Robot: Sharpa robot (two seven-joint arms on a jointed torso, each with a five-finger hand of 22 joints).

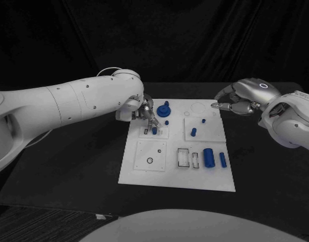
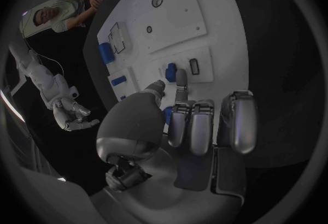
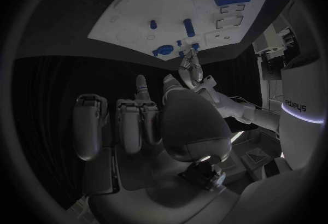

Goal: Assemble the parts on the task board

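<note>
The white task board (image 1: 143, 171) lies mid-table. My left hand (image 1: 141, 112) hovers over its far left corner. Thumb and forefinger (image 2: 181, 79) are above a small blue part (image 1: 154, 130) (image 2: 170, 71) standing in a square inset beside an empty slot (image 2: 194, 66); the other fingers are curled. A round blue part (image 1: 164, 108) sits just beyond, with a small peg (image 1: 167, 122) close by. My right hand (image 1: 236, 103) (image 3: 147, 120) hangs off the board's far right corner, fingers curled in, holding nothing.
Further blue pieces lie on the board: a peg (image 1: 193, 132), a small stud (image 1: 203, 121), a thick cylinder (image 1: 208, 157) and a slimmer bar (image 1: 223, 160) at the near right. Empty outlined slots (image 1: 184, 158) and a small ring hole (image 1: 150, 161) show near the front.
</note>
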